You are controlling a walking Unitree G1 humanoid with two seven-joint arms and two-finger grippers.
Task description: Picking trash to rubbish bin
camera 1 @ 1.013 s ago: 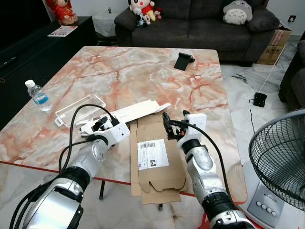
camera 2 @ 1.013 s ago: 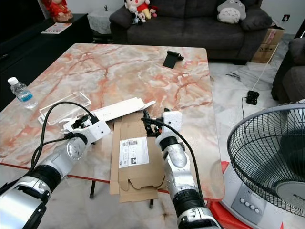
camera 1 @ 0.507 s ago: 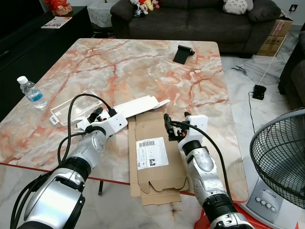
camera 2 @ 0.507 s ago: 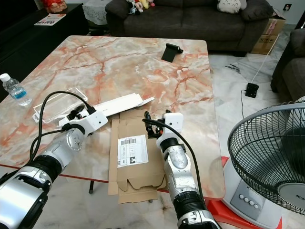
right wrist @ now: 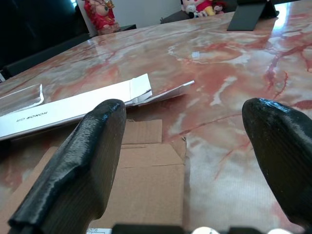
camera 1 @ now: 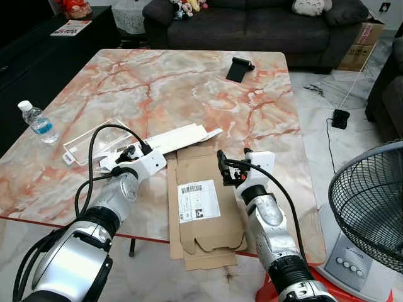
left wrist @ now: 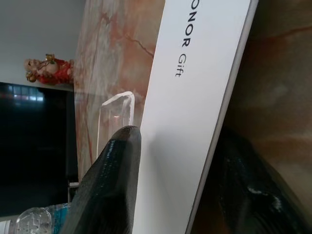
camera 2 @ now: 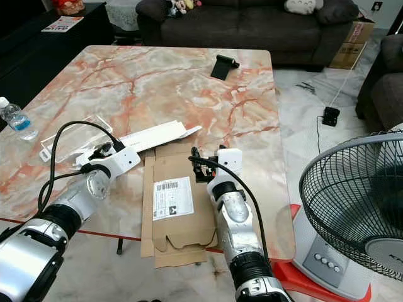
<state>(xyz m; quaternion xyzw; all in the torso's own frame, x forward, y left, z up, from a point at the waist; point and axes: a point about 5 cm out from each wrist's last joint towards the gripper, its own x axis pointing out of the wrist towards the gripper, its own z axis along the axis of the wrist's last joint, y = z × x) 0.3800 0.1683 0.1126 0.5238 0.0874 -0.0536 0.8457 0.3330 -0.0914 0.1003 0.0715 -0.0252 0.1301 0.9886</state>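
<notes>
The left end effector [left wrist: 161, 195] straddles, fingers spread, the near end of the long flat white cardboard sleeve [camera 1: 179, 136] on the marble tabletop [camera 1: 189, 82], which looks light, thin and bendy, best pinched across its narrow width, while the right end effector [right wrist: 190, 146] hovers spread wide over the flattened brown cardboard box [camera 1: 204, 204].

Pink-and-white marble veining runs right across the table [camera 1: 189, 88]. A plain brown flattened cardboard box [camera 1: 204, 207] carries a white label with black barcode [camera 1: 198, 201]. The long flat box [camera 1: 176, 136] is white, lettered in black. Clear plastic tray [camera 1: 88, 142], blue-labelled water bottle [camera 1: 36, 121], black phone stand [camera 1: 239, 68], dark grey sofa [camera 1: 252, 25].
</notes>
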